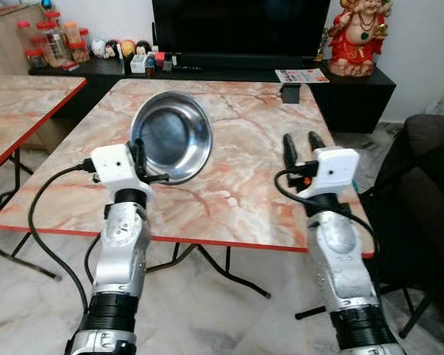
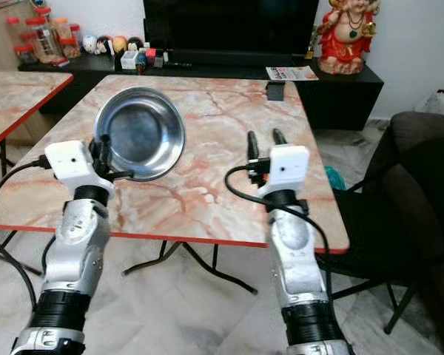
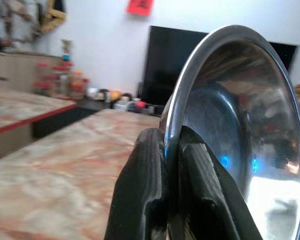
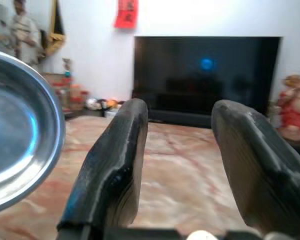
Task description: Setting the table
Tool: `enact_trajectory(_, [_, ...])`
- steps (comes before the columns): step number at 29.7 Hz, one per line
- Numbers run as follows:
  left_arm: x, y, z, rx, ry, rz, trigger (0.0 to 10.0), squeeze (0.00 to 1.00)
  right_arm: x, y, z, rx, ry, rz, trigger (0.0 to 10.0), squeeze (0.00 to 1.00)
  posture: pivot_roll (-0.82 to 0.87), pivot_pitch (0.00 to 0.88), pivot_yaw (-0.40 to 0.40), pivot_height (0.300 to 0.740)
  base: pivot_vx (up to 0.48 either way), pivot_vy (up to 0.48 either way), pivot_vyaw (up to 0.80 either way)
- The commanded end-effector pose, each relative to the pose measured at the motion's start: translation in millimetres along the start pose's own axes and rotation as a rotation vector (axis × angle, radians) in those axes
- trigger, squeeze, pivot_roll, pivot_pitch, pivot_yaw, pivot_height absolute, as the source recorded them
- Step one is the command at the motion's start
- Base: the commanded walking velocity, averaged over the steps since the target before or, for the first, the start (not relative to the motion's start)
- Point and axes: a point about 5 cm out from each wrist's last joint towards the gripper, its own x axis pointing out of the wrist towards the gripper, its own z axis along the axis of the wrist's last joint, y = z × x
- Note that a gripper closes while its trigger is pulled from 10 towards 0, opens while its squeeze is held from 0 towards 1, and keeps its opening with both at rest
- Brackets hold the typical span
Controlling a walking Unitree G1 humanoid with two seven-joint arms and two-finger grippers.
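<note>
Steel bowl (image 1: 172, 135) held tilted above table (image 1: 229, 185), rim pinched by left gripper (image 3: 171, 165). Right gripper (image 1: 302, 147) spread, empty, right of bowl, apparently above table.

- Large black flat-screen television (image 1: 240, 26), on low black cabinet (image 1: 355, 92) against white wall.
- Red and gold laughing figurine (image 1: 357, 35), cabinet's right end.
- Clear plastic jars with red lids (image 1: 53, 38), far left.
- Dark upholstered chair (image 2: 422, 192), right side.
</note>
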Motion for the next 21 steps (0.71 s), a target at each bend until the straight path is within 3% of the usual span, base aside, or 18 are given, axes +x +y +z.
enact_trajectory(1, [1.8, -10.0, 2.9, -0.022, -0.009, -0.030, 10.0, 0.00, 0.3, -7.8, 2.5, -0.008, -0.007, -0.019, 10.0, 0.00, -0.10, 0.002, 0.004, 0.740, 0.281, 0.000, 0.00])
enact_trajectory(21, [1.7, -11.4, 2.6, -0.023, -0.003, -0.041, 10.0, 0.00, -0.2, -5.5, 3.0, -0.002, -0.012, -0.008, 10.0, 0.00, -0.10, 0.005, 0.005, 0.740, 0.278, 0.000, 0.00])
